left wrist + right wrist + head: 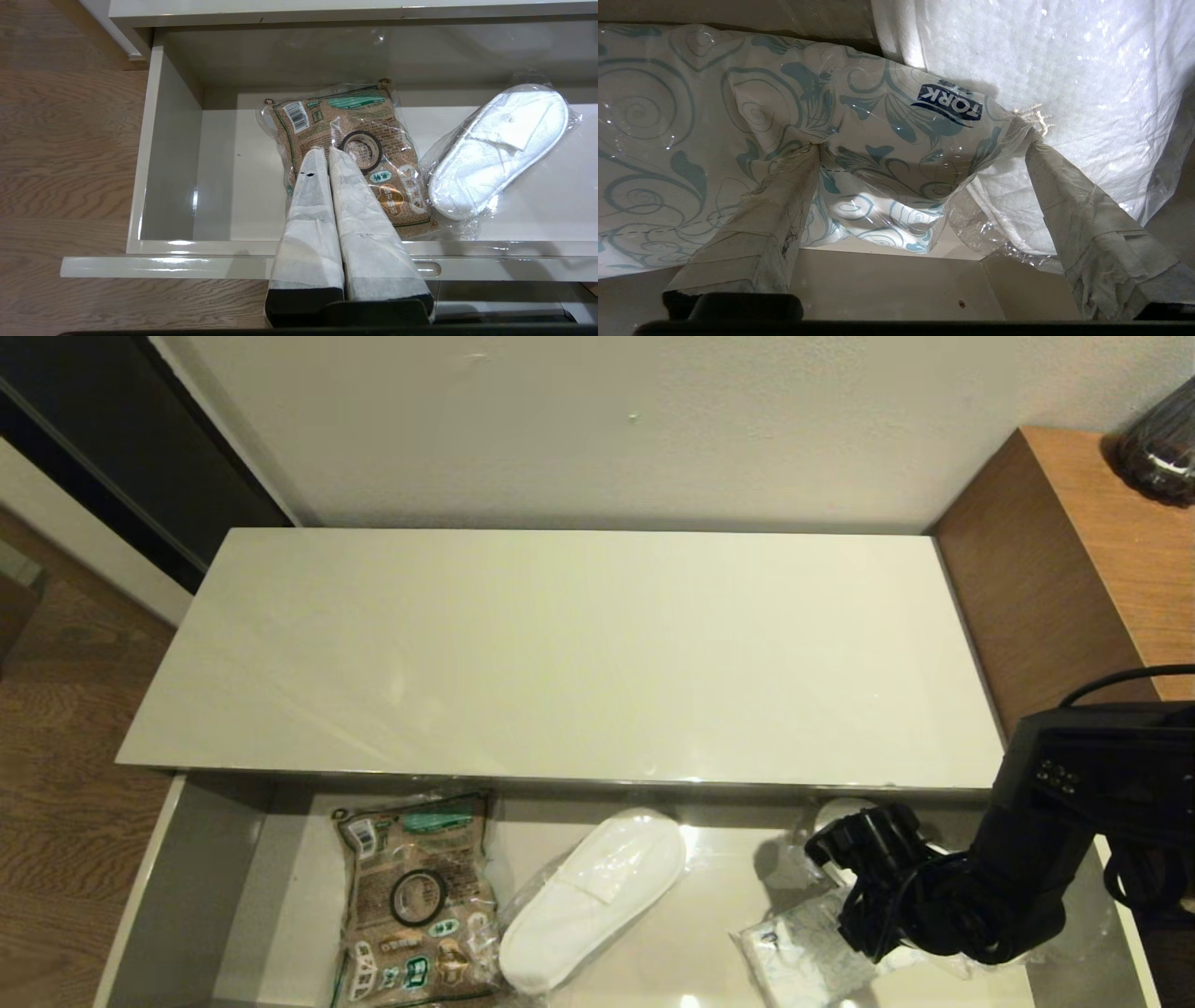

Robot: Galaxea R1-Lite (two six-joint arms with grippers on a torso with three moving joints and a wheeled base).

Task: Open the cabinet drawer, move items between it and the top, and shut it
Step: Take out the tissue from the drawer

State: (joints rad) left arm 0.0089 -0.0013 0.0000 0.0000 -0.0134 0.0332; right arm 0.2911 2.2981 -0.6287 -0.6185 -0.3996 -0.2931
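Right fingers point(920, 154) spread around TORK-labelled tissue pack point(859, 140) in open drawer point(187, 896), left fingers point(327, 156) together above brown bag point(373, 140)

The tissue pack point(859, 154) is white with teal swirls and leaves and a dark blue label. At nine o'clock in the pale grey-beige drawer point(177, 887), the brown printed bag point(415, 896) bears a black ring; the cream top point(560, 653) is glossy, the slipper point(593, 896) white.
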